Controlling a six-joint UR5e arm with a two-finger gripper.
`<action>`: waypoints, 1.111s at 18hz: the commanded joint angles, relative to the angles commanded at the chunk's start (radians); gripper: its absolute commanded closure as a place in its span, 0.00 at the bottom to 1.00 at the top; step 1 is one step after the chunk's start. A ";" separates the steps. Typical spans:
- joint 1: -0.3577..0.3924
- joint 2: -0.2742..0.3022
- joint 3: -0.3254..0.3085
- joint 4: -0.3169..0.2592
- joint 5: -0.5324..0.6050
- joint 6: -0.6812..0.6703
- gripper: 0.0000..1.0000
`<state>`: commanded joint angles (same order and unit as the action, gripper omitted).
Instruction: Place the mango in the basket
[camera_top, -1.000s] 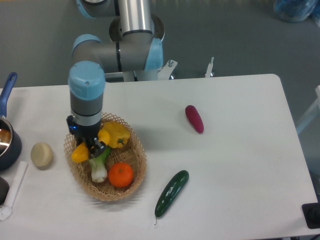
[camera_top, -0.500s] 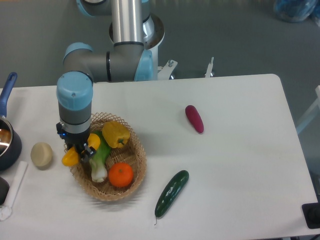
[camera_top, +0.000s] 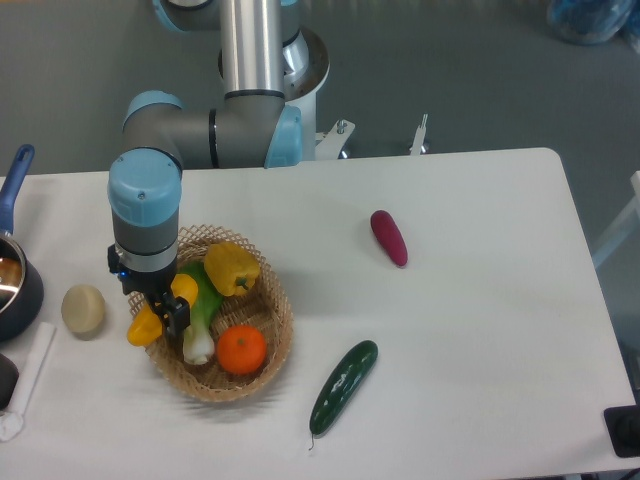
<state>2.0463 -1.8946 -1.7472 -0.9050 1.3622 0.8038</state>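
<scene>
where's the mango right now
The mango is at the left rim of the basket, between the pale round item and the leek.

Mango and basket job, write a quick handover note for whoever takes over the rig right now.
Gripper: fingers open around the mango, at the basket's left rim, partly outside it.
Basket holds a yellow pepper, a leek and an orange.
Done: mango grasped and released.
Left: lift the open gripper clear of the mango.
</scene>
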 joint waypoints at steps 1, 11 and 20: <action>0.003 0.012 -0.005 -0.002 0.000 0.002 0.00; 0.339 0.123 0.064 0.018 0.000 0.067 0.00; 0.416 0.120 0.170 0.011 0.372 0.265 0.00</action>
<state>2.4620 -1.7748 -1.5770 -0.8943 1.7346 1.0689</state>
